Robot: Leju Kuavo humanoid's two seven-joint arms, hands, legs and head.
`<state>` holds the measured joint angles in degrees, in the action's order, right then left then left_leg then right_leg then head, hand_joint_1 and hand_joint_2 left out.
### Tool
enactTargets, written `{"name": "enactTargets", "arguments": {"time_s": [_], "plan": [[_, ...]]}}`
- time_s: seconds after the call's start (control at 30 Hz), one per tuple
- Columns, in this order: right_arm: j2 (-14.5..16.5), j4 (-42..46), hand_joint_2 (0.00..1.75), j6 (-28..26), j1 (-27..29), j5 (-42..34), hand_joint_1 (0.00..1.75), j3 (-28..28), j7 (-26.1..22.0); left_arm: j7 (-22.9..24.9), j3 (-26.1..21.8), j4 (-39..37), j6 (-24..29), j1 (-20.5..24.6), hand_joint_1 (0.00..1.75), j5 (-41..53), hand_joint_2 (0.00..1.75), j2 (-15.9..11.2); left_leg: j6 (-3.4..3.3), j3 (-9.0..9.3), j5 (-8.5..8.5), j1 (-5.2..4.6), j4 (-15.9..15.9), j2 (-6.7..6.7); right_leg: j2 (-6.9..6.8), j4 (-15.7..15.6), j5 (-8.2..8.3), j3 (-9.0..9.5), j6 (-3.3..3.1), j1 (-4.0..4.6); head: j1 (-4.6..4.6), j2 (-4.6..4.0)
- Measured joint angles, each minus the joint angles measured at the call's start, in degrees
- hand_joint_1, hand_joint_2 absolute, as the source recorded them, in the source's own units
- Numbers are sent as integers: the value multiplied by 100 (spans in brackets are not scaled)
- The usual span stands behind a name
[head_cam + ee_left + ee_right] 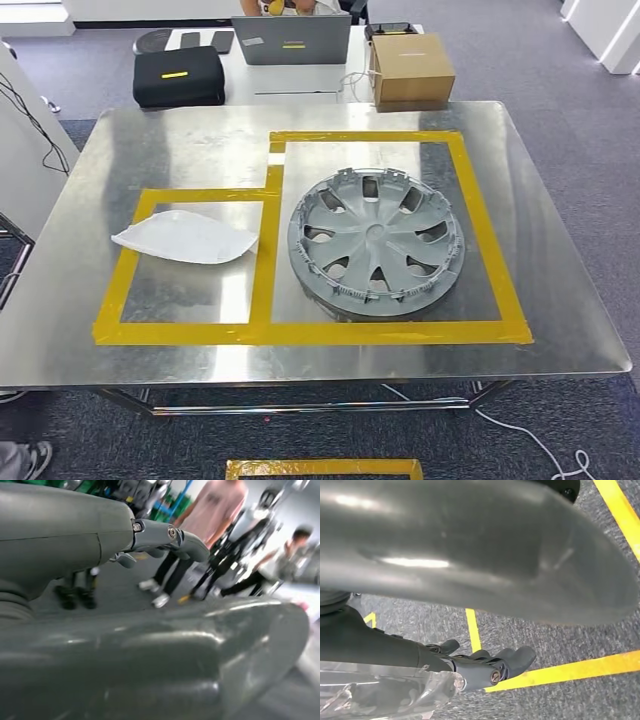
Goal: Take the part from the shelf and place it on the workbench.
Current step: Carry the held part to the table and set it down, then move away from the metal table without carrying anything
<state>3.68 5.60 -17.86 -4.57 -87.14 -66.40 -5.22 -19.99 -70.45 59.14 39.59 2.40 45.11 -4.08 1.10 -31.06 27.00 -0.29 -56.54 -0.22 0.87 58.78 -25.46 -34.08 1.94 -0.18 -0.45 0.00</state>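
The hubcap [375, 243] lies mid-frame on the bench [558, 300], so placing looks done; my left robot hand [166, 540] and right robot hand [490, 665] hang with fingers apart, holding nothing.

Beyond the far edge of the work area, a white table [302, 85] carried a black zippered case [179, 76] at the left, a grey laptop [292, 39] in the middle and a brown cardboard box [411, 67] at the right. Grey carpet [543, 60] covered the floor, marked with yellow tape lines [561, 672]. Blurred people [203, 525] stood far off.
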Motion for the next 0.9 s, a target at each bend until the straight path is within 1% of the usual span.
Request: {"name": "enactTargets", "arguments": {"time_s": [0.13,0.27,0.37,0.5,0.6,0.67,0.7,0.77,0.9], "plan": [[43,0,0,-78,6,1,0,62,57,-4,-40,-691,-71,-54,0,538,0,327,-3,1,2,-2,0,0,-1,-2,2,2,3,-2,1,0],[81,0,0,-133,10,2,0,77,235,39,-39,-1480,-367,-64,0,1010,0,598,-6,2,4,-5,0,0,0,-4,2,2,4,-4,1,0],[102,0,0,-199,11,2,0,75,260,-184,-12,-2021,-652,-68,0,1305,0,807,-8,2,3,-5,0,0,-1,-5,3,2,5,-5,2,0],[113,0,0,-368,2,2,0,65,225,-370,200,-2605,-1124,-85,0,2083,0,1003,-14,2,5,-7,0,-1,-2,-6,3,4,8,-8,2,0],[113,0,0,-396,2,2,0,60,214,-388,290,-2841,-1179,-86,0,2172,0,1090,-16,3,7,-6,0,-1,1,-6,3,5,9,-7,2,0],[113,0,0,-420,1,2,0,46,187,-384,317,-2960,-1318,-86,0,2232,0,1113,-16,5,6,-7,0,-1,-2,-6,3,4,9,-8,2,0],[113,0,0,-442,-2,2,0,35,161,-369,335,-3029,-1479,-86,0,2299,0,1127,-16,5,6,-7,0,-1,-3,-6,3,4,9,-7,2,0],[113,-2,0,-497,-13,2,0,11,115,-334,382,-3194,-1980,-81,0,2485,0,1166,-16,5,6,-7,0,-1,-3,-6,2,4,10,-8,1,0],[99,-12,0,-556,-31,11,0,-99,290,-292,525,-3604,-3246,-72,0,2896,0,1295,-17,5,6,-7,0,-1,-3,-7,3,7,11,-8,2,0]]}}
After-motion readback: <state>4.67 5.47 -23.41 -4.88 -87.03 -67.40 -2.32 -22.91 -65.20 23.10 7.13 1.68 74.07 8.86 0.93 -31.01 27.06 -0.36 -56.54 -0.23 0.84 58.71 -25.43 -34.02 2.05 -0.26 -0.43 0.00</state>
